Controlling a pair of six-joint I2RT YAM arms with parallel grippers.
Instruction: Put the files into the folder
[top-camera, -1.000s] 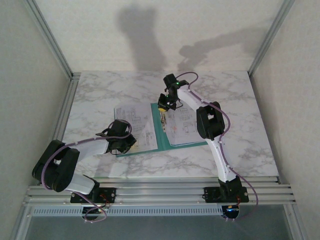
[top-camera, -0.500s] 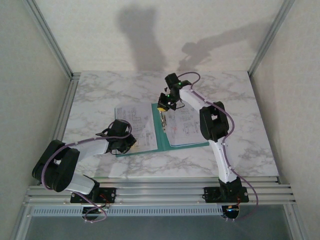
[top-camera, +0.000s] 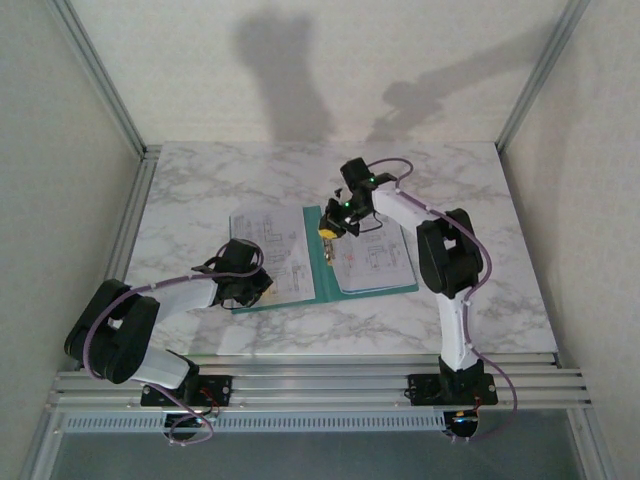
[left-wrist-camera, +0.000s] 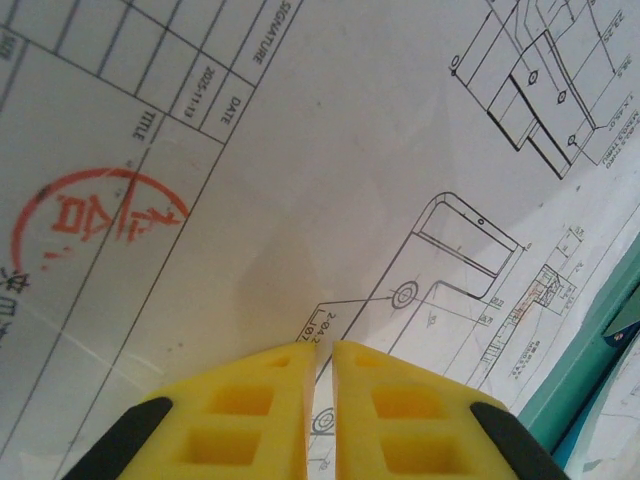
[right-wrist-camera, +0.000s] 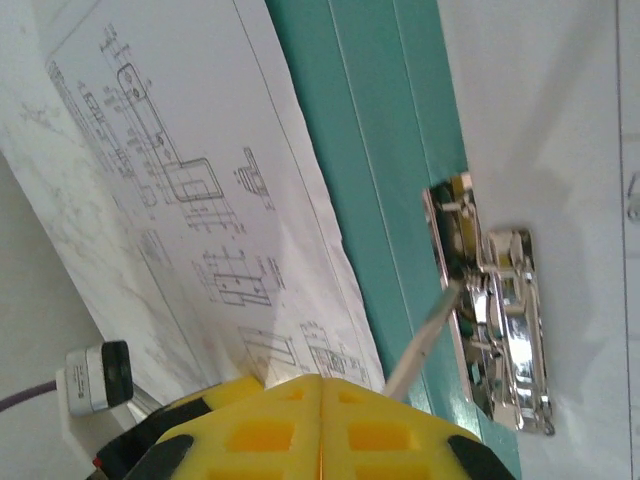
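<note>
The teal folder (top-camera: 322, 268) lies open on the marble table. One of the files (top-camera: 270, 240), a white sheet of line drawings, covers its left half, and another sheet (top-camera: 378, 255) lies on its right half. My left gripper (top-camera: 250, 290) rests low on the left sheet (left-wrist-camera: 300, 150), its yellow fingers almost together with nothing between them (left-wrist-camera: 325, 350). My right gripper (top-camera: 329, 232) hovers over the spine (right-wrist-camera: 370, 150), shut (right-wrist-camera: 320, 380). The folder's metal clip (right-wrist-camera: 500, 310) sits just beyond it. The clip's thin lever (right-wrist-camera: 425, 335) rises beside my right finger, not between the jaws.
A red round stamp (left-wrist-camera: 95, 215) marks the left sheet near its title block. A teal folder edge (left-wrist-camera: 590, 370) shows past that sheet. Aluminium frame rails (top-camera: 135, 215) run along the table's left side and near edge, and plain walls close in the back and sides.
My right gripper has moved a little nearer along the folder's spine, and that arm's elbow has swung to the right. The left arm has not moved.
</note>
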